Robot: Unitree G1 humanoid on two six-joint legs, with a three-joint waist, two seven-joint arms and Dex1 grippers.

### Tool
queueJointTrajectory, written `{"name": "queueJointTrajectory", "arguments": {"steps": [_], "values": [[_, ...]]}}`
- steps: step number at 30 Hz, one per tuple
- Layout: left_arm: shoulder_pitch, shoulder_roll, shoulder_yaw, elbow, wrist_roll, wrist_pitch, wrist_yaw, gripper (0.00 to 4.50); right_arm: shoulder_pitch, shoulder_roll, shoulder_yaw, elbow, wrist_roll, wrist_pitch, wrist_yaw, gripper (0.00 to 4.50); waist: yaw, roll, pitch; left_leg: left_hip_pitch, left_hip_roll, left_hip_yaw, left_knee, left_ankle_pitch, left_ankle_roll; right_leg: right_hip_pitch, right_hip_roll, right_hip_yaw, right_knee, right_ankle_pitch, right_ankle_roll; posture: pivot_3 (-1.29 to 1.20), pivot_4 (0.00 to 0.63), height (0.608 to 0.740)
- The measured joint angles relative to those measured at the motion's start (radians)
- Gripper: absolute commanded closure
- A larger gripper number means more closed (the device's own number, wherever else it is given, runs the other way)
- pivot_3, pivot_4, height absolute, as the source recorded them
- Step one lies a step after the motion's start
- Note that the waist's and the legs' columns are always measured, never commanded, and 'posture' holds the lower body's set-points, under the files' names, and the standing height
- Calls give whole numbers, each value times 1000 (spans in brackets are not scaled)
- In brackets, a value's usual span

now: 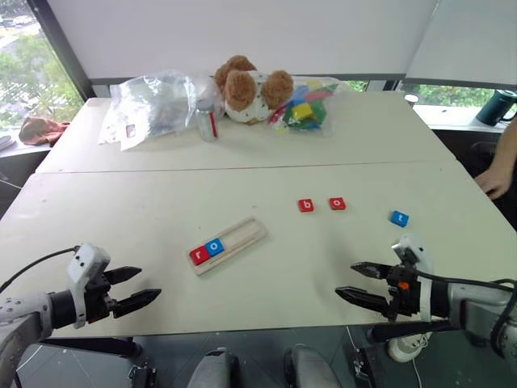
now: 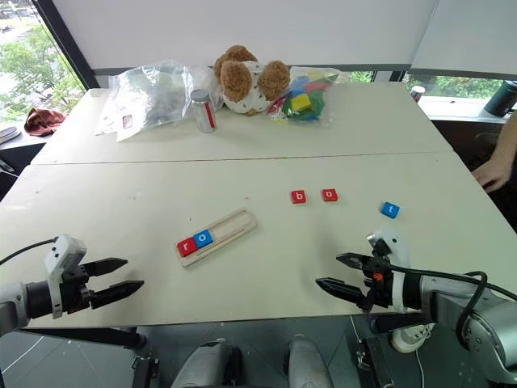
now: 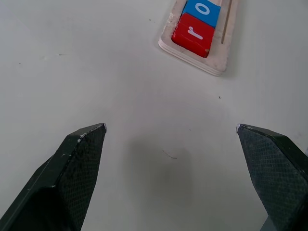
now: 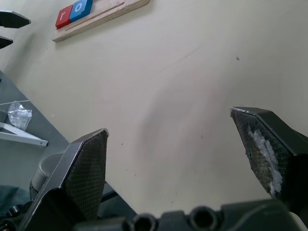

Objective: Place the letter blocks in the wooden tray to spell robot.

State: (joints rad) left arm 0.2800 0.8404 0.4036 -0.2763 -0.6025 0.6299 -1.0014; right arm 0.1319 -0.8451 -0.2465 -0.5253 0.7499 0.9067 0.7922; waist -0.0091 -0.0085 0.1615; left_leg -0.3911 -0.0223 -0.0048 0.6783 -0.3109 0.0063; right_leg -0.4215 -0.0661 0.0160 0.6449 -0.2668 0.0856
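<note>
The wooden tray (image 1: 242, 237) lies slanted near the middle of the white table, with a red "r" tile (image 1: 199, 255) and a blue "o" tile (image 1: 215, 246) side by side at its near-left end. A red "b" tile (image 1: 305, 205) and a red "o" tile (image 1: 338, 204) lie on the table to the tray's right, and a blue "t" tile (image 1: 399, 218) lies further right. My left gripper (image 1: 140, 288) hovers open at the near-left edge, empty. At the near-right edge my right gripper (image 1: 352, 280) is open and empty too, below the "t" tile.
Along the far side sit a clear plastic bag (image 1: 153, 105), a small can (image 1: 208, 121), a teddy bear (image 1: 250, 87) and wrapped multicoloured toy blocks (image 1: 305, 107). A person's hand (image 1: 494, 183) rests at the table's right edge.
</note>
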Motion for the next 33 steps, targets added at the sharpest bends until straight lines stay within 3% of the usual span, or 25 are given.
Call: {"name": "queueJointTrajectory", "arguments": {"steps": [14, 24, 27, 33], "values": [[-16, -3, 4, -1, -13, 17, 31, 0, -36, 16, 45, 27, -13, -15, -4, 94, 0, 0, 0, -1, 0, 0, 0, 0, 0, -1, 0, 0, 0, 0, 0, 0, 150, 740], [-102, 40, 5, 64, 31, -28, 39, 0, -153, 23, 112, 135, -128, -87, -29, 94, -2, 0, 0, -1, 0, 0, -3, 0, 0, -4, 0, 0, 0, 2, 3, 0, 150, 740], [-200, 65, -18, 87, 39, -29, 26, 0, -179, 15, 118, 141, -147, -91, -20, 94, 8, 0, 0, -1, 0, 0, -1, 0, 0, -3, 0, 0, 0, 2, 3, 0, 150, 740], [-396, 41, -193, 22, 65, -57, 10, 0, -351, 25, 159, 101, -90, 43, -32, 94, 6, 0, 0, -2, -1, 1, -1, 0, 0, -3, 0, 0, 0, 2, 3, 0, 150, 740]]}}
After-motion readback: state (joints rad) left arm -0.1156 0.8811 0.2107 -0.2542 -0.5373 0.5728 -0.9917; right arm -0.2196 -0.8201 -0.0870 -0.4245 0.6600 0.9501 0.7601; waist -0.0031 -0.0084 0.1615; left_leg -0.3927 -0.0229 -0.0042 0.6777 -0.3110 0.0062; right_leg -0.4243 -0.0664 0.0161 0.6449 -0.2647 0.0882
